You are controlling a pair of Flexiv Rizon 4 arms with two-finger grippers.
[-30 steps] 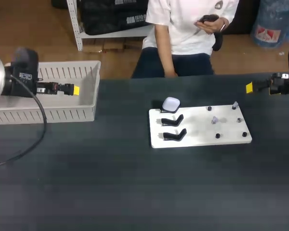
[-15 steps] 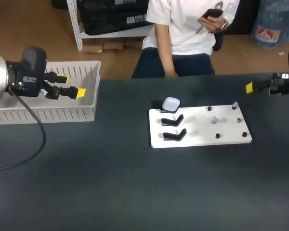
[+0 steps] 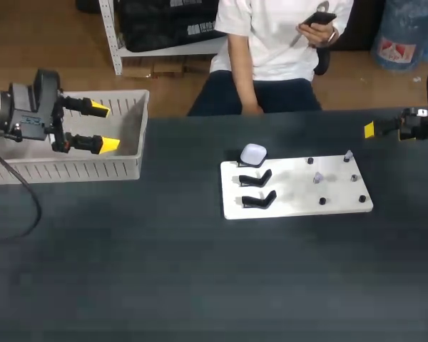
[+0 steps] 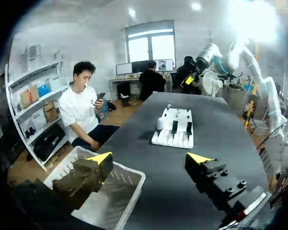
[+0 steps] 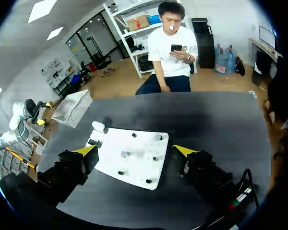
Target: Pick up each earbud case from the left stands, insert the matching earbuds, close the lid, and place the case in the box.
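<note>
Left claw [image 3: 104,127]: fingers apart, empty, above box [image 3: 78,171]. Right claw [image 5: 134,151]: fingers apart, empty, at counter [image 3: 164,271] right edge. Earbud case [image 3: 253,154] on rearmost stand of board [image 3: 292,201], 3 o'clock from left claw, 9 o'clock from right claw. Right arm judged slightly nearer.
</note>
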